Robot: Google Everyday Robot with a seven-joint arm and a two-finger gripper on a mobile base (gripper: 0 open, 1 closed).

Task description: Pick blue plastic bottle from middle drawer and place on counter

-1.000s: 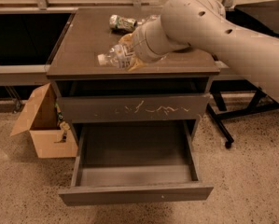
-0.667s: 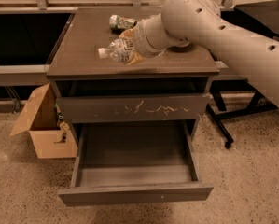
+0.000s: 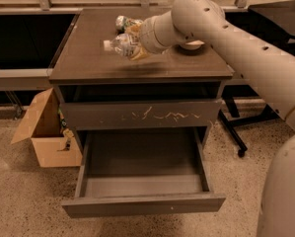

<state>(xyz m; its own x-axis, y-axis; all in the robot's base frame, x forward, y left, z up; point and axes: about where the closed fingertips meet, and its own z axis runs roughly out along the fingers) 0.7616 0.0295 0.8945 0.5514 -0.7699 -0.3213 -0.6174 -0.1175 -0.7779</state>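
Farther back over the bench [image 3: 88, 63] than a second ago, the pincer [image 3: 135, 47] clasps the blue plastic bottle [image 3: 118, 43]. The bottle lies sideways, cap pointing away leftward, with the bench below it, apparently not touching.

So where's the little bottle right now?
In the camera view the bottle is held sideways by the gripper, just above the counter, left of its middle and in front of the can.
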